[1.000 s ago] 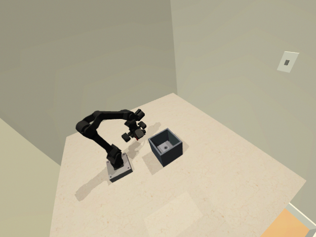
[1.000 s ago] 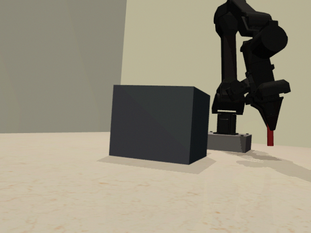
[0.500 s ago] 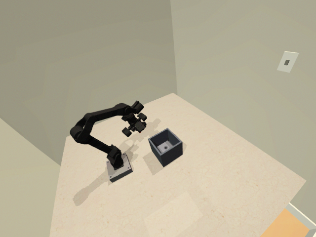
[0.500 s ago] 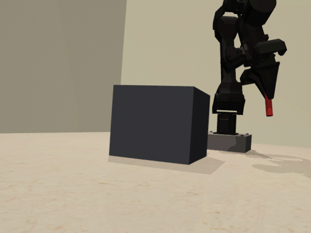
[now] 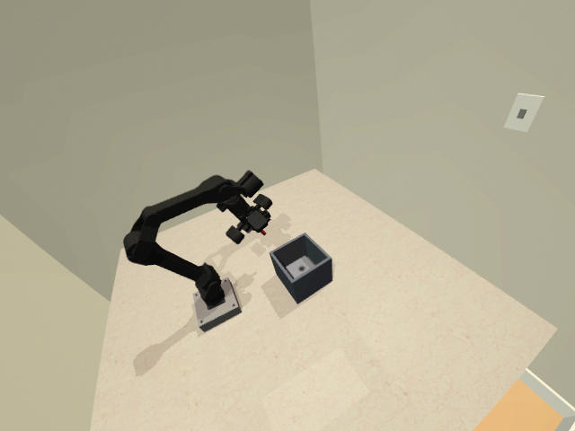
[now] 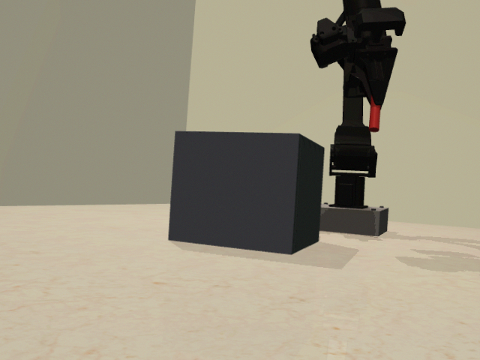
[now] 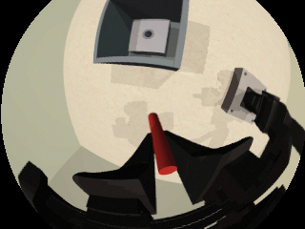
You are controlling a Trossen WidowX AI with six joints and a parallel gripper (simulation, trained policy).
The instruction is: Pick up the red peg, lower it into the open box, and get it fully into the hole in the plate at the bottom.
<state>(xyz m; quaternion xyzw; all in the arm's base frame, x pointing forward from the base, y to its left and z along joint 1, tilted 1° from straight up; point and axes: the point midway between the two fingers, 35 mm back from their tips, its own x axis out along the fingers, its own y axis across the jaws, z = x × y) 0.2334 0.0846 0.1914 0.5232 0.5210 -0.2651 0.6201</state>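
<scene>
Table [image 5: 418, 324] [image 6: 154, 310] [image 7: 95, 95]: pale, finely veined top; in my exterior view it fills the near part of the scene.
Box [image 5: 314, 278] [image 6: 234, 193] [image 7: 138, 63]: dark, open at the top, standing on the table, left of the peg and nearer than the base in that view.
Plate [image 5: 293, 268] [image 7: 159, 43]: light grey, at the bottom of the box; I see it only from the top and wrist views.
Hole [image 5: 302, 268] [image 7: 149, 33]: round and dark, in the plate, with no peg in it.
Peg [image 5: 263, 232] [image 6: 374, 118] [image 7: 163, 148]: red, close to upright in my exterior view, raised above the table and outside the box, to its right; the lower end projects below the fingertips.
Gripper [image 5: 258, 223] [image 6: 376, 103] [image 7: 157, 135]: I have it clamped on the peg, one finger to each side.
Arm [image 5: 179, 201] [image 6: 352, 112] [image 7: 272, 114]: black, raised and bent, carrying the gripper above the table.
Base [image 5: 200, 316] [image 6: 349, 223] [image 7: 231, 88]: grey block on the table, far side, partly behind the box in my exterior view.
Wall [image 5: 418, 116]: right of the table in my top view, bearing a pale switch plate [image 5: 515, 122].
</scene>
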